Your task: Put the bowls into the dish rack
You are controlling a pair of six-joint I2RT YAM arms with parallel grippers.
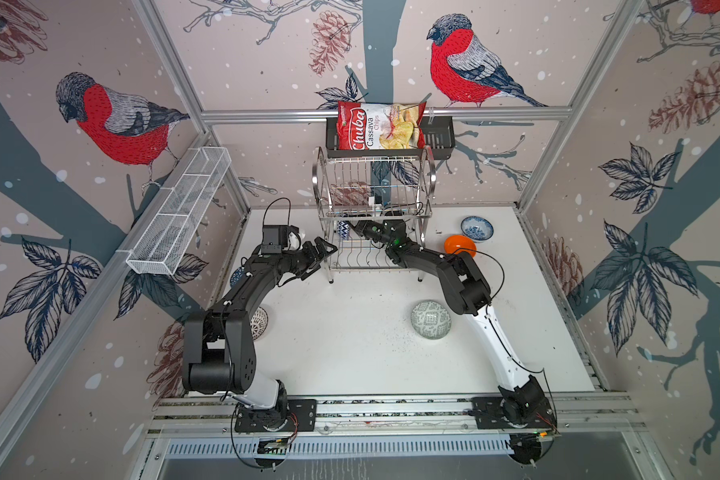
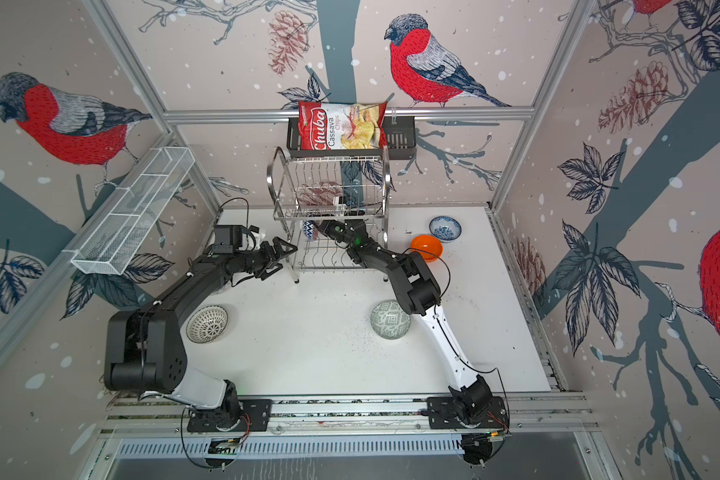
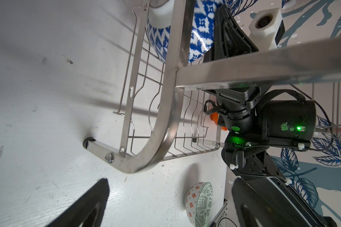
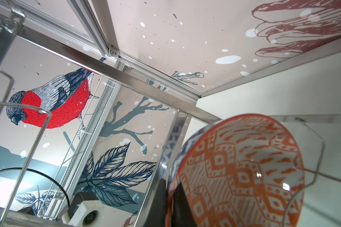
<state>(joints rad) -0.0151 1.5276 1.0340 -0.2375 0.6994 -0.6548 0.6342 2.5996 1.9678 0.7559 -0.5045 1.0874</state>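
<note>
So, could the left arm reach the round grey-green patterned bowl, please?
Probably yes: the open, empty left gripper has bare white table between it and the grey-green patterned bowl; only the right arm's elbow stands close beside it.

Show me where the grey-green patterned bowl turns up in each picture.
In a top view: the grey-green bowl sits on the table, in front of the rack, right of middle.
In a top view: same spot.
Left wrist view: seen side-on, on the table past the rack's curved end.
Right wrist view: not in it.
Shared landmark: the steel rack, in all four.
</note>
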